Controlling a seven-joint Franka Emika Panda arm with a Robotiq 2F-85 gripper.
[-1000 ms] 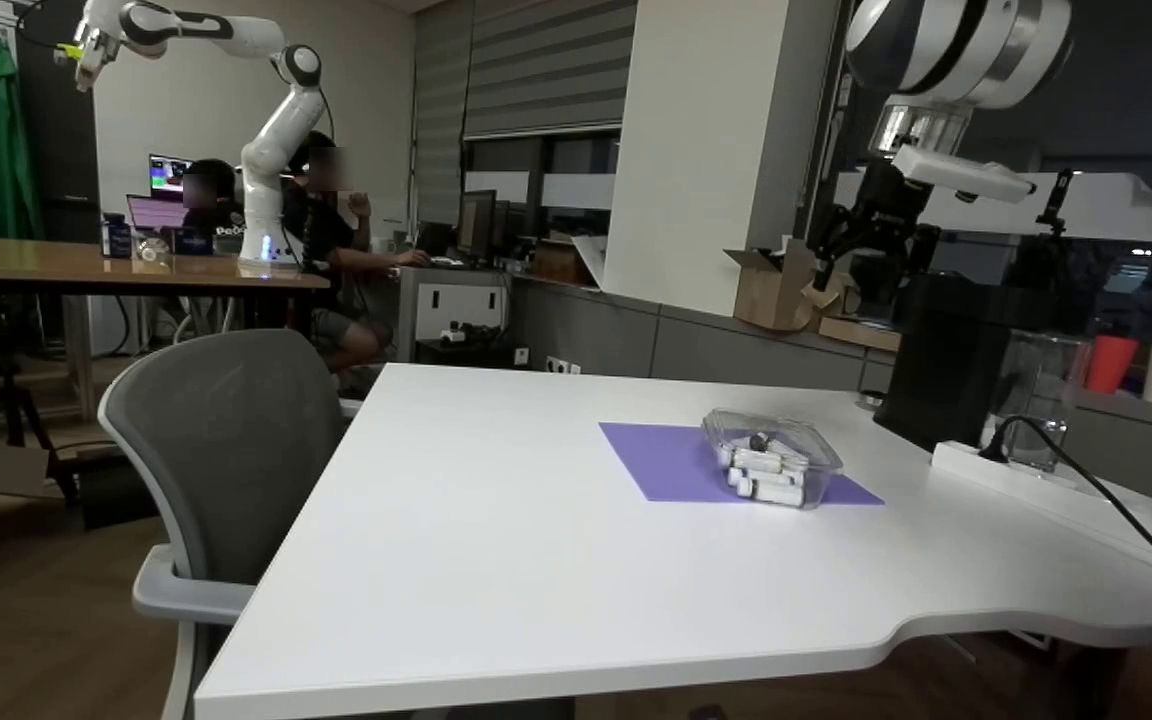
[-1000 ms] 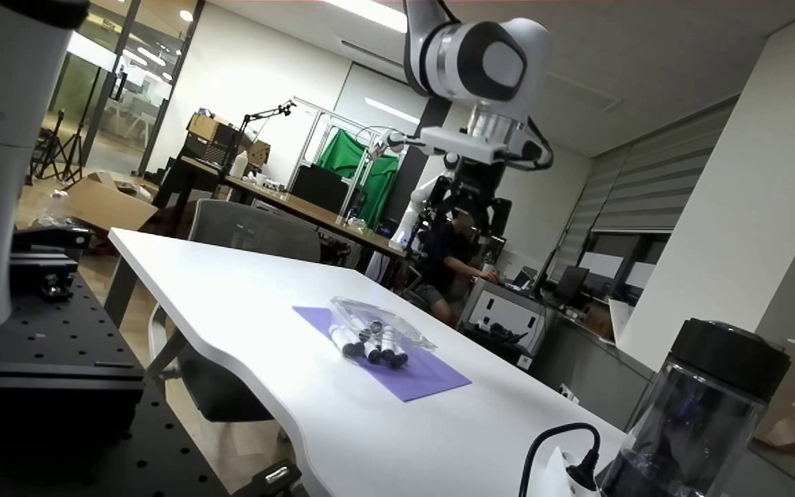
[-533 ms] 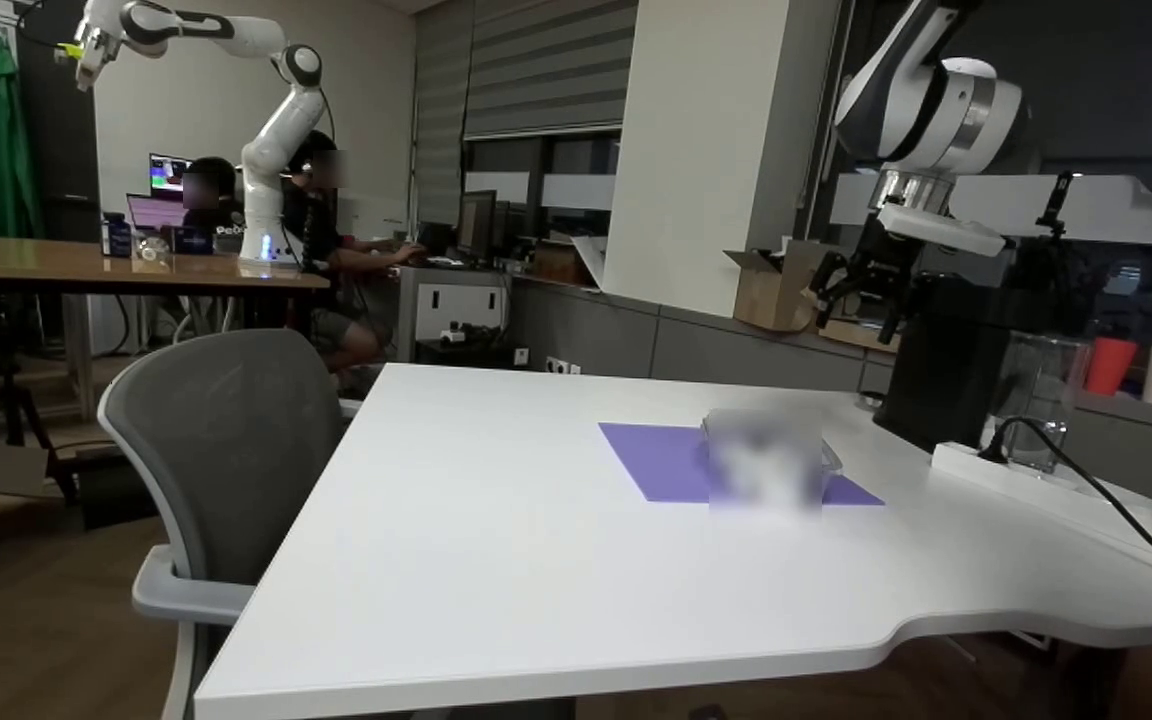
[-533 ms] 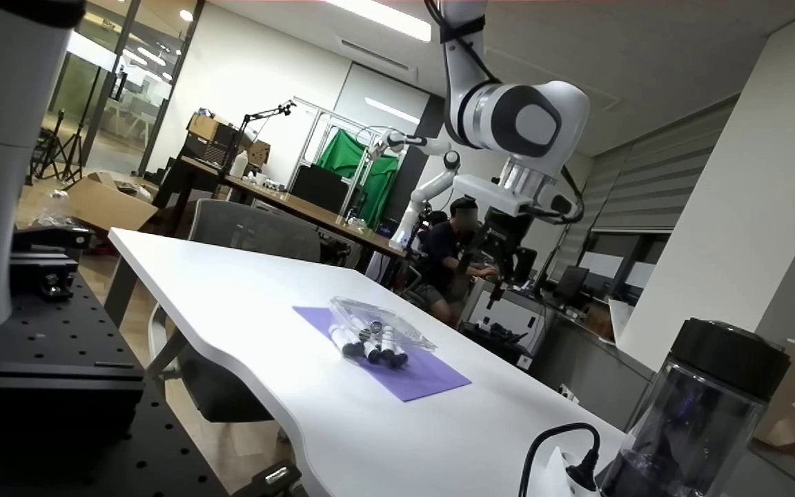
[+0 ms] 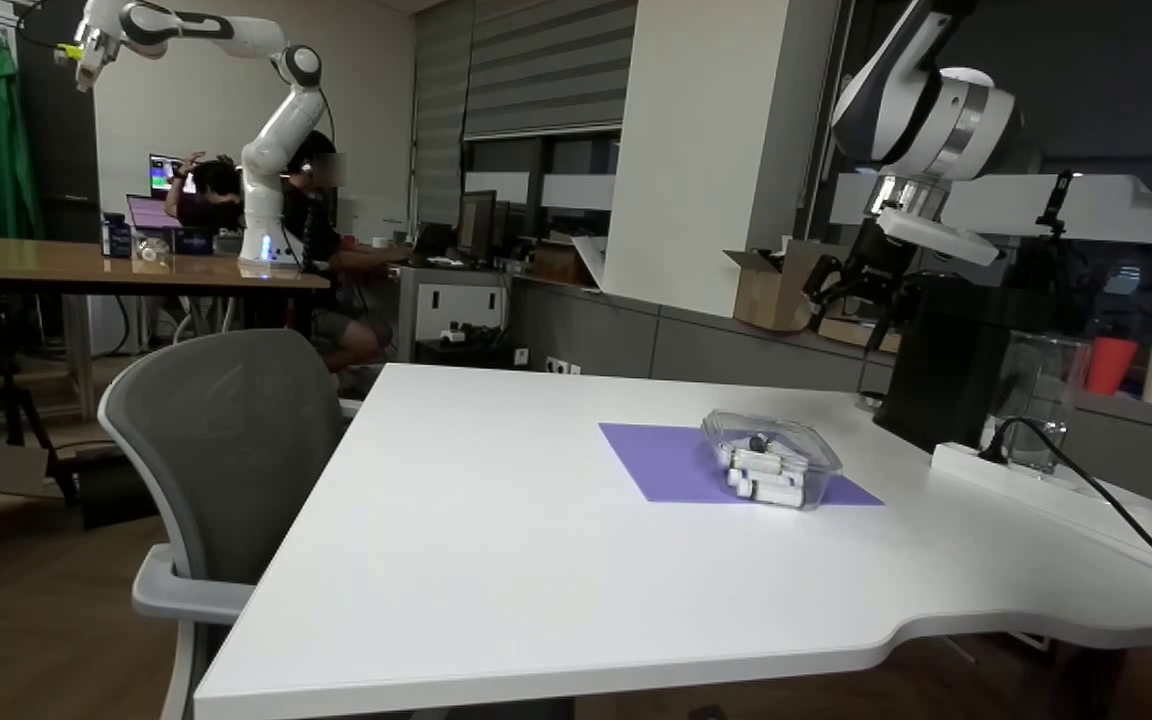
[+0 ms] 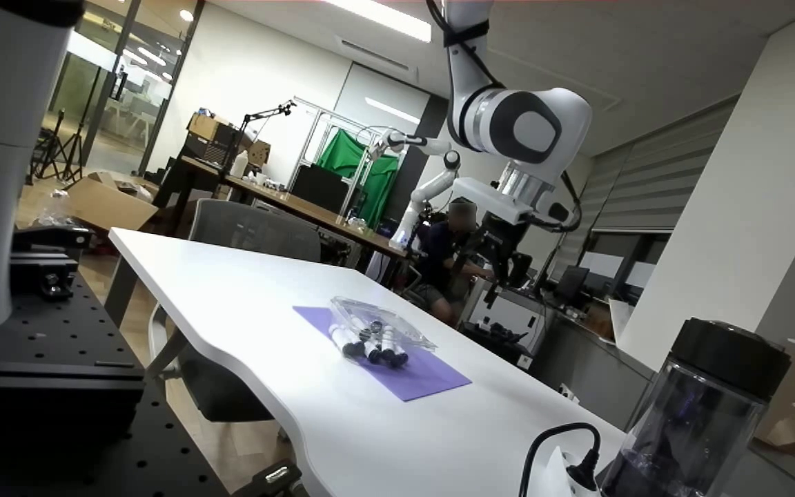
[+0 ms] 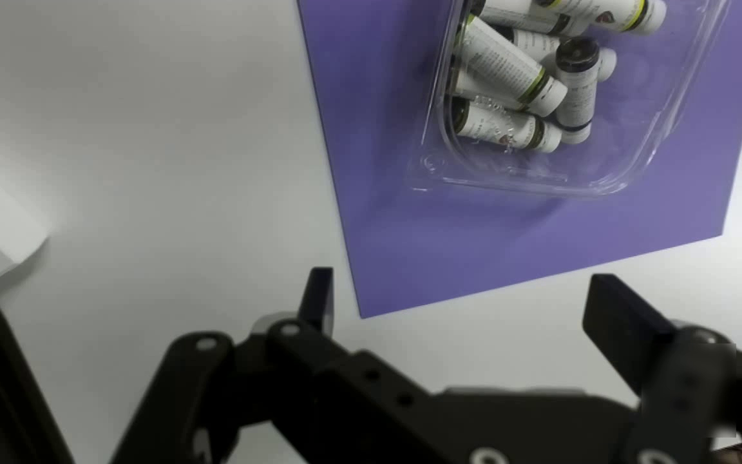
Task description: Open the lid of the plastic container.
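Observation:
The plastic container (image 5: 814,488) is a small clear box with several white-labelled bottles inside. It sits on the purple mat and also shows in an exterior view (image 6: 397,330) and at the top of the wrist view (image 7: 593,171). The clear lid (image 6: 370,308) appears to lie over the top; its edge is hard to tell from the box rim. A clear corner tab (image 7: 432,164) sticks out in the wrist view. My gripper (image 7: 461,283) is open and empty, its fingers wide apart. In both exterior views the gripper (image 5: 844,328) (image 6: 475,286) hangs well above the table, apart from the container.
The purple mat (image 5: 661,465) lies on the white table (image 5: 536,570). A white power strip (image 5: 986,470) with a black cable runs along the table's side. A tall black box (image 5: 946,370) and a clear bottle (image 6: 691,414) stand near it. A grey chair (image 5: 226,450) stands beside the table.
My gripper has moved down, and slightly rightward in one exterior view, mostly in the first half second. The container and mat have not moved.

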